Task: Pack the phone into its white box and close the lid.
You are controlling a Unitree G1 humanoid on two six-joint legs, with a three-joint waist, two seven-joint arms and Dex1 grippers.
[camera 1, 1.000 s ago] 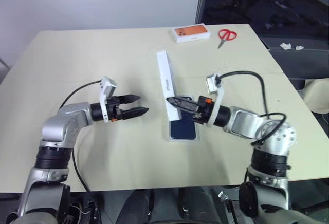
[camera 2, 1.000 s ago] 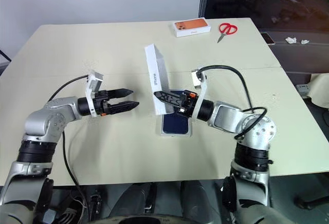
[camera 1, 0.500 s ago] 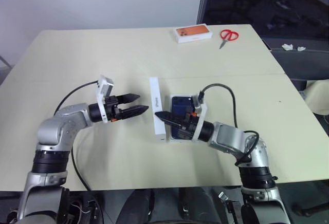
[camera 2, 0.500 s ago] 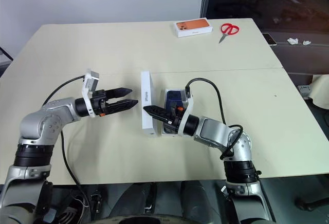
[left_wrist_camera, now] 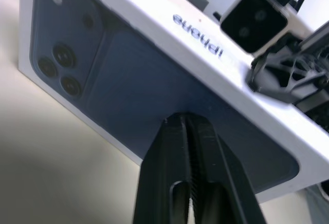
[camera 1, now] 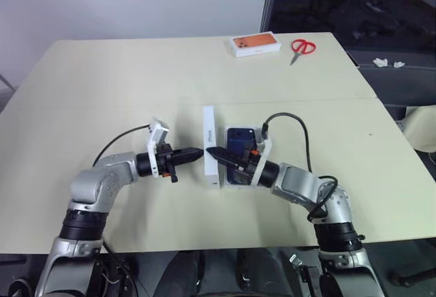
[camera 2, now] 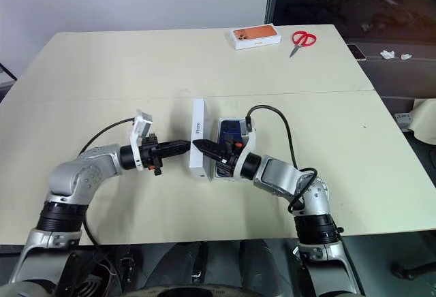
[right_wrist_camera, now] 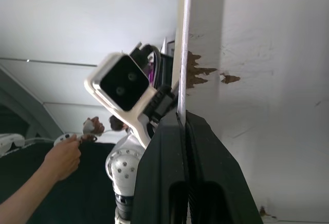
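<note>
1. A second ago the lid [camera 1: 212, 146] stood tilted high over the box with the left gripper [camera 1: 193, 152] spread wide and well off to the side; now the lid stands on its long edge on the bench [camera 1: 102, 92], and the left gripper has closed in with its fingers clenched together, tips at the lid's printed outer face.
2. The right gripper [camera 1: 212, 152] has dropped low with the lid and is clamped on the lid's thin upper wall, seen edge-on between its fingers in the right wrist view.
3. The phone [camera 1: 240, 140] lies flat in the white box [camera 1: 225, 182], just beside the upright lid on its right-arm side, its dark back facing up. That half of the job looks done.
4. Still to do: the lid has to be tipped over, open side down, lined up with the tray and pressed home. It is not yet over the phone.
5. Far across the bench, an orange-topped box [camera 1: 255, 43] and red scissors [camera 1: 300, 48] lie untouched.
</note>
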